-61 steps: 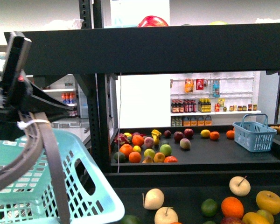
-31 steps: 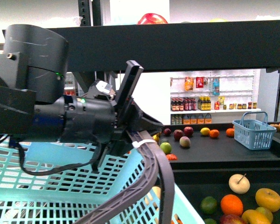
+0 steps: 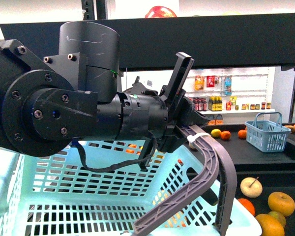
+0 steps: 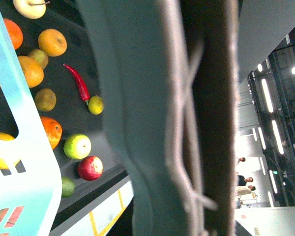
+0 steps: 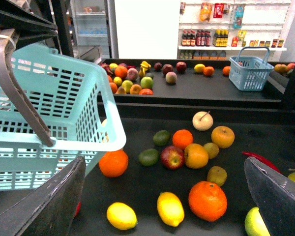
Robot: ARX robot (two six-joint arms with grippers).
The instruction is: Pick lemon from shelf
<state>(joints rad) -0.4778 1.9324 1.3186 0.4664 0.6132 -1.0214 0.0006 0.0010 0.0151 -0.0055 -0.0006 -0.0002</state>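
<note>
Filling most of your front view, the left arm's dark gripper (image 3: 191,129) is clamped on the grey plastic handle (image 3: 211,167) of the light turquoise slotted plastic basket (image 3: 78,196). The basket spreads across the lower part of that view, from about eight o'clock round to five. A thin white tie (image 3: 199,136) is wrapped around the handle right at the claw, and the left wrist view shows that handle up close, with the basket's edge and fruit beside it.

Your right gripper (image 5: 163,164) stands wide open, its two dark fingers (image 5: 54,206) spread far apart over the lower tier of the large black metal shelf (image 5: 285,140).

You will find the fruit you want on that tier, at the open claw's twelve o'clock. One oval yellow lemon (image 5: 122,215) lies near the basket's corner. A second yellow lemon (image 5: 170,208) lies just beside it, not touching, with a large round orange (image 5: 207,200) close on its other side. A red apple (image 5: 172,157) sits farther back among mixed fruit.

At three o'clock in the front view, a small blue wire-handled basket (image 3: 268,135) stands on the farther tier.
</note>
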